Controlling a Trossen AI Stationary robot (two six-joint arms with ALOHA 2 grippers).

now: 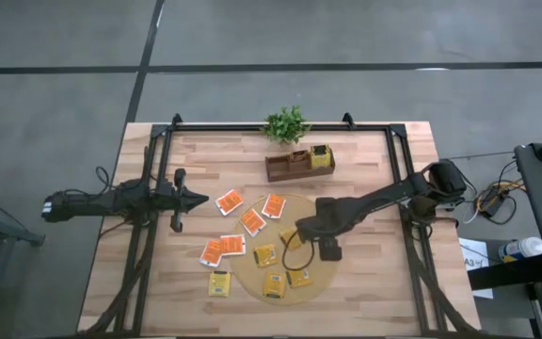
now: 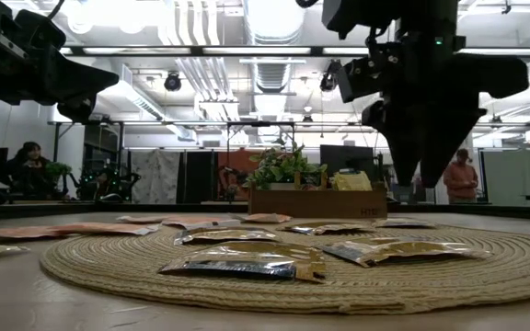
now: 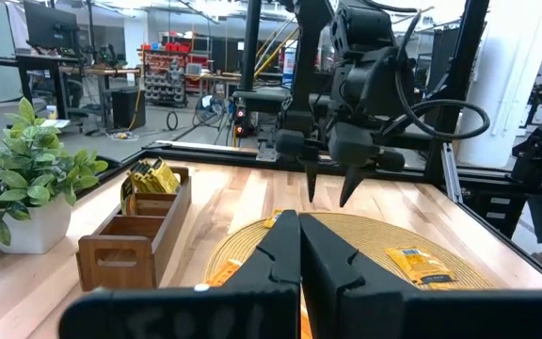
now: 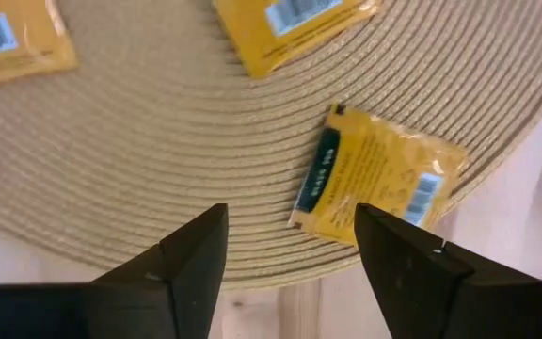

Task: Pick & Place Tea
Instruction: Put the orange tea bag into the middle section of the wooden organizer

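While yellow and orange-red tea packets (image 1: pixel 252 247) lie flat across the round mat (image 1: pixel 327 275) and the wooden surface (image 1: pixel 365 306), one yellow packet (image 4: pixel 376 177) lies tilted near the mat's rim, beneath the right pincer (image 4: pixel 290 247), which hangs open and empty. The left pincer (image 3: pixel 298 247) is closed, well apart.

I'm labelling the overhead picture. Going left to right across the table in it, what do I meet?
Left tool, shut → orange-red tea packet → yellow tea packet on the round mat → wooden box with yellow packets → right tool, open above the mat.
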